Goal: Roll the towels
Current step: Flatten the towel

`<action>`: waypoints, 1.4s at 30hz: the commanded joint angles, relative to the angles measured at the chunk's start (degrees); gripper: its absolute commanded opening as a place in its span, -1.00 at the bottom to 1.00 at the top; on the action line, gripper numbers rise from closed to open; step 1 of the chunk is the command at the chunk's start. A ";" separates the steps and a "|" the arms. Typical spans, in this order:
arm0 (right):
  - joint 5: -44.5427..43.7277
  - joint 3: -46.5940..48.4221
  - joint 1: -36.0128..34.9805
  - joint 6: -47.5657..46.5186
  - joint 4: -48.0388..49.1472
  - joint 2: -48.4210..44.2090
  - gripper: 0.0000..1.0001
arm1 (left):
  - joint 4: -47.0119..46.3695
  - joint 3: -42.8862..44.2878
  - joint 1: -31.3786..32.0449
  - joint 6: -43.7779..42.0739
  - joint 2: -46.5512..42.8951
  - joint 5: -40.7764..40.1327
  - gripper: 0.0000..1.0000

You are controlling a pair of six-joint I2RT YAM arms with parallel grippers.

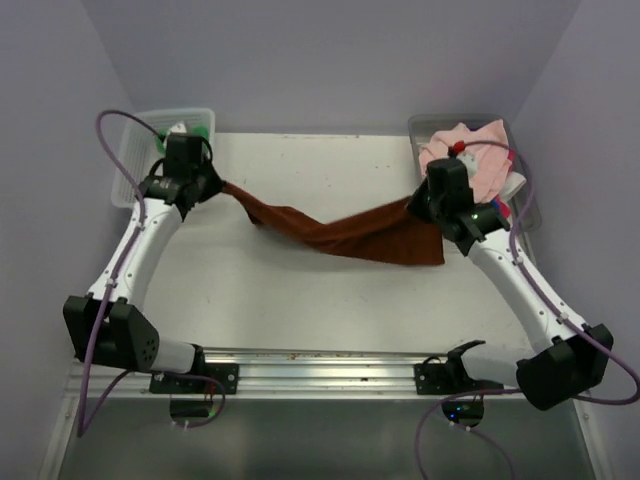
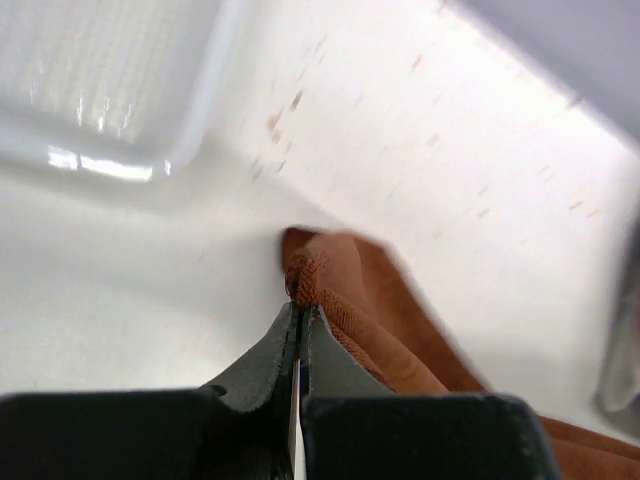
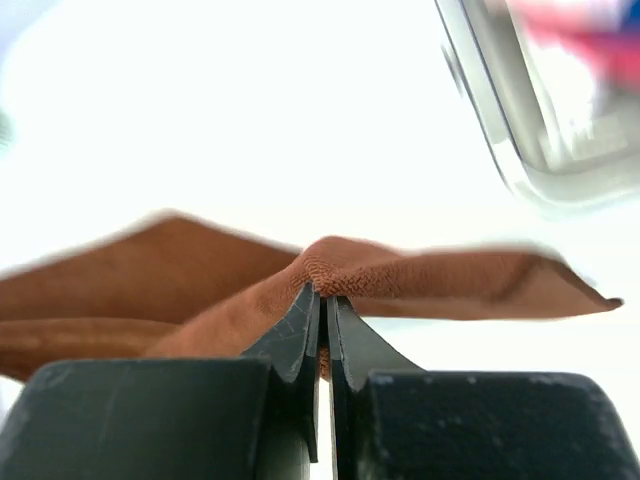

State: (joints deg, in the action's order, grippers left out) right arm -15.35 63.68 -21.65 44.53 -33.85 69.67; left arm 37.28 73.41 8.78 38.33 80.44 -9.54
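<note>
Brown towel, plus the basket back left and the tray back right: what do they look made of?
Brown towel: soft terry cloth, matte; a fine looped nap shows in the right wrist view, and it sags limply. Basket: probably white plastic, with mesh-like walls and a glossy rim. Tray: likely clear greyish plastic, see-through and shiny.

light: bright, even | wrist views: table (image 3: 180, 120) blown out, backgrounds blurred
</note>
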 commanded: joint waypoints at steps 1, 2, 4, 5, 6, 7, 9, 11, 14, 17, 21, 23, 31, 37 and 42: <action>-4.07 12.94 0.82 -8.32 -0.95 -0.15 -1.00 | -0.28 11.74 -4.98 -1.85 -2.57 3.90 -1.00; -3.98 14.96 0.91 -8.50 -1.48 -0.84 -1.00 | -0.54 13.41 -7.52 -1.94 -3.18 5.13 -1.00; -3.19 14.81 0.91 -8.50 -1.84 -1.99 -1.00 | -0.71 13.26 -8.77 -1.94 -5.02 7.25 -1.00; -2.76 12.98 0.91 -8.32 -2.10 -2.86 -1.00 | -0.89 11.25 -10.52 -2.03 -5.73 8.04 -1.00; -2.05 11.57 0.91 -7.63 -2.45 -4.70 -1.00 | -1.06 9.58 -10.62 -2.11 -6.52 8.57 -1.00; -1.70 9.90 0.82 -7.27 -2.63 -5.94 -1.00 | -1.15 7.39 -10.71 -1.94 -8.36 9.01 -1.00; -0.65 3.23 0.82 -6.05 -3.94 -9.79 -1.00 | -1.50 -0.87 -10.80 -1.76 -10.47 9.28 -1.00; -0.55 -4.30 0.91 -4.90 -6.14 -12.26 -1.00 | -2.64 -11.90 -10.80 -1.33 -14.08 11.82 -1.00; -0.03 -13.63 0.91 -2.70 -9.03 -16.05 -0.36 | -5.10 -26.49 -10.71 -0.62 -17.77 13.66 -1.00; 1.46 -19.97 0.91 -0.24 -10.71 -18.25 0.01 | -6.60 -34.98 -10.71 -0.27 -18.13 16.21 -1.00; 2.26 -23.95 0.82 2.74 -11.77 -20.62 0.03 | -7.22 -38.34 -10.71 -1.06 -17.16 15.69 -1.00; 3.13 -25.87 0.91 3.36 -11.42 -20.89 0.03 | -7.39 -38.69 -10.71 -1.32 -16.55 15.34 -1.00; 3.84 -31.25 0.82 4.60 -4.04 -16.50 0.12 | -6.96 -38.16 -10.62 -1.50 -15.41 13.77 -1.00; 4.37 -31.16 2.83 2.84 2.46 -7.45 0.15 | -6.43 -36.58 -10.71 -1.76 -14.88 13.32 -1.00; 7.26 -32.13 7.58 2.31 7.20 -4.29 0.14 | -6.34 -36.58 -10.62 -1.85 -15.23 13.32 -1.00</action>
State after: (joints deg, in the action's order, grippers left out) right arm -9.67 32.08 -16.62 47.31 -32.23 64.23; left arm 32.21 34.94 -1.83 37.85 65.56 4.27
